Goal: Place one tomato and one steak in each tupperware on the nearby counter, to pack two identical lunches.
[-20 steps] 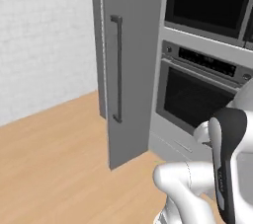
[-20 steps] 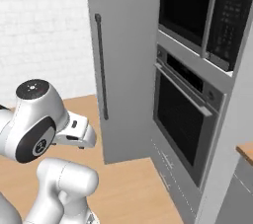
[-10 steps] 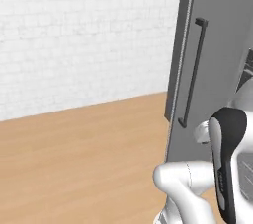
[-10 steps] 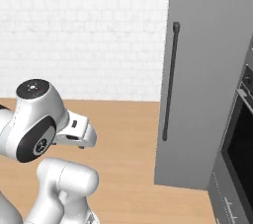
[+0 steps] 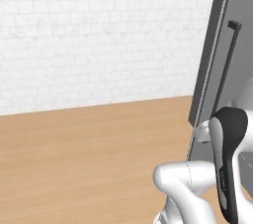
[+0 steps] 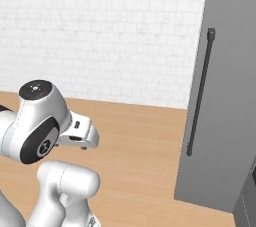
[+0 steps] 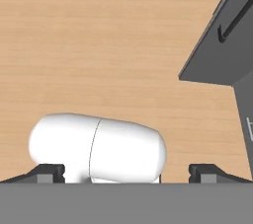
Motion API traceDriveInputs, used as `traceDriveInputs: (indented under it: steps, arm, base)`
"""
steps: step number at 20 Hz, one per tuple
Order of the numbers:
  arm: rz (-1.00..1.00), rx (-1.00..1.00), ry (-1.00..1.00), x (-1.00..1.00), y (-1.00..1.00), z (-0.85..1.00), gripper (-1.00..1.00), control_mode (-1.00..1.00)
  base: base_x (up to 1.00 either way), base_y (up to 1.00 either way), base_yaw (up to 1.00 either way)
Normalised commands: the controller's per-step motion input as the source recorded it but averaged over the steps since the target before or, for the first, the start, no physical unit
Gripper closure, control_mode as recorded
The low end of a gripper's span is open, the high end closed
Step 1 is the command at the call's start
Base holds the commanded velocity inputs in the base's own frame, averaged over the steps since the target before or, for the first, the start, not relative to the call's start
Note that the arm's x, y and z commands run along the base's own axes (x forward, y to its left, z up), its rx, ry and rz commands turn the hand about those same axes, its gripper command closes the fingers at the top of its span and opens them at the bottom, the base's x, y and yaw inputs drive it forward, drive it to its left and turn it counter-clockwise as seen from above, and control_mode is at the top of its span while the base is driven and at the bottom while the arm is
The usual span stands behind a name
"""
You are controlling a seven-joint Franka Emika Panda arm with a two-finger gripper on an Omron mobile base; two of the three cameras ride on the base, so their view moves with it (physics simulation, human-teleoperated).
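Grey tall cabinet [image 6: 225,96] at right; end effector [image 7: 126,171] fully open, empty. Transit step; next, locate the food.

You're looking at a light-brown wooden floor [image 5: 84,159], planks running across, reaching back to a white brick wall [image 5: 99,35] at the far side. On the right a tall grey cabinet [image 6: 227,96] stands directly on the floor, its base meeting the boards near the right edge; a slim dark bar handle [image 6: 200,91] runs upright on its front. In the hand view the same floor [image 7: 99,45] lies bare to the left of the cabinet's foot.
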Motion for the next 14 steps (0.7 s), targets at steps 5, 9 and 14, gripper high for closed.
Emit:
traceDriveInputs:
  steps: [5,9,14]
  arm:
    - [0.0,0.0,0.0,0.0,0.0,0.0,-1.0,1.0]
    - [0.0,0.0,0.0,0.0,0.0,0.0,-1.0,1.0]
    - [0.0,0.0,0.0,0.0,0.0,0.0,-1.0,1.0]
  base:
    - [1.0,0.58,-0.19]
    - [1.0,1.0,-0.1]
    - [1.0,0.56,0.31]
